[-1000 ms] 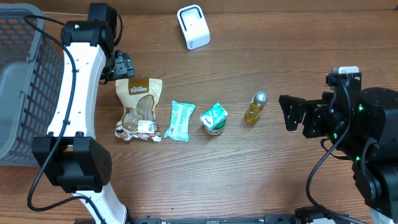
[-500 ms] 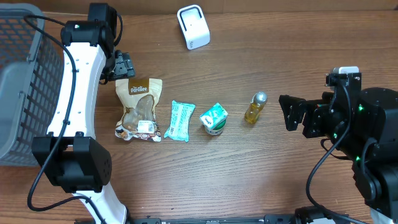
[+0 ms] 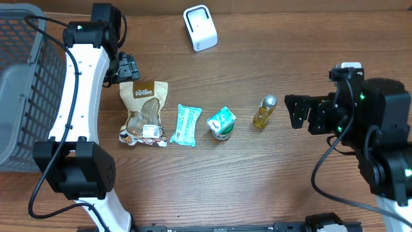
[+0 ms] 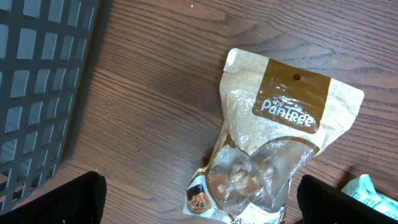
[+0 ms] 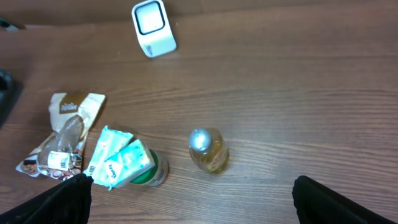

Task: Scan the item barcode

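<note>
Four items lie in a row on the wooden table: a tan snack pouch (image 3: 143,113), a teal packet (image 3: 186,124), a round green tub with a teal packet on top and a small yellow bottle (image 3: 264,111). A white scanner (image 3: 200,27) stands at the back. My left gripper (image 3: 127,66) hovers open just behind the pouch (image 4: 273,143), its dark fingers (image 4: 56,199) at the frame's lower corners. My right gripper (image 3: 295,111) is open, a short way right of the bottle (image 5: 208,149), nothing between its fingers (image 5: 348,202).
A grey mesh basket (image 3: 19,84) fills the left edge of the table, close to my left arm; its wall (image 4: 43,81) shows in the left wrist view. The scanner (image 5: 153,28) stands behind the row.
My right arm has shifted slightly left toward the bottle. The left arm and the items have not moved.
</note>
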### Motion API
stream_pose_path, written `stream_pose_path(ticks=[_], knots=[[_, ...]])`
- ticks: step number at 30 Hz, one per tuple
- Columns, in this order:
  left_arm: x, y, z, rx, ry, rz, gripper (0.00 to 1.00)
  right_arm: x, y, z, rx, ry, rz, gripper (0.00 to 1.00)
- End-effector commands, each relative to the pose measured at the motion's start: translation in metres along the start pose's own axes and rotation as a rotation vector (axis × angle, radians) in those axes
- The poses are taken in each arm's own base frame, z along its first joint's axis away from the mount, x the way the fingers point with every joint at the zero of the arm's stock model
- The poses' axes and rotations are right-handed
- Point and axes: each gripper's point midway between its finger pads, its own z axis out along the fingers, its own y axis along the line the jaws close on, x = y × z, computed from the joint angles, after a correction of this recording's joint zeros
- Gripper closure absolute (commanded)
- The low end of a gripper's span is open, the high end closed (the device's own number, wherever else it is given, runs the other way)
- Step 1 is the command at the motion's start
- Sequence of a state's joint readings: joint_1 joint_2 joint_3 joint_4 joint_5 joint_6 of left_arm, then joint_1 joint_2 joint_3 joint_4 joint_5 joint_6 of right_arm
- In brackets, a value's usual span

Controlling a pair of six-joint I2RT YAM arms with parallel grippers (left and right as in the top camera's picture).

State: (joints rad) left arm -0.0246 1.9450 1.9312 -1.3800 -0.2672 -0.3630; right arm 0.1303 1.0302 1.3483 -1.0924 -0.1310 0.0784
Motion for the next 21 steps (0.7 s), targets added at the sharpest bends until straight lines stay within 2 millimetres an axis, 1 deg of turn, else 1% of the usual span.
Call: stream_pose_path(ticks=[1, 11, 14, 15, 18, 19, 20, 21], knots=[[-0.005, 0.001, -0.009, -0.001, -0.031, 0.0, 0.01, -0.005, -0.002, 0.009, 0.002, 0.017, 0.008, 0.0], [-0.005, 0.001, -0.009, -0.001, -0.031, 0.0, 0.0, 0.011, -0.015, 0.07, 0.038, 0.194, 0.034, 0.0], [-0.005, 0.001, -0.009, -0.001, -0.031, 0.0, 0.01, -0.017, -0.028, 0.09, 0.099, 0.092, 0.017, 0.0], [-0.005, 0.001, -0.009, -0.001, -0.031, 0.0, 0.0, -0.018, -0.027, 0.097, 0.093, 0.098, 0.021, 0.0], [-0.005, 0.001, -0.009, -0.001, -0.031, 0.0, 0.01, -0.014, -0.029, 0.105, 0.098, 0.122, 0.024, 0.0], [-0.005, 0.001, -0.009, -0.001, -0.031, 0.0, 0.0, -0.016, -0.029, 0.107, 0.096, 0.115, 0.023, 0.0], [-0.005, 0.001, -0.009, -0.001, -0.031, 0.0, 0.0, -0.023, -0.028, 0.108, 0.088, 0.088, 0.02, 0.0], [-0.005, 0.001, -0.009, -0.001, -0.031, 0.0, 0.01, -0.022, -0.028, 0.108, 0.088, 0.089, 0.021, 0.0]])
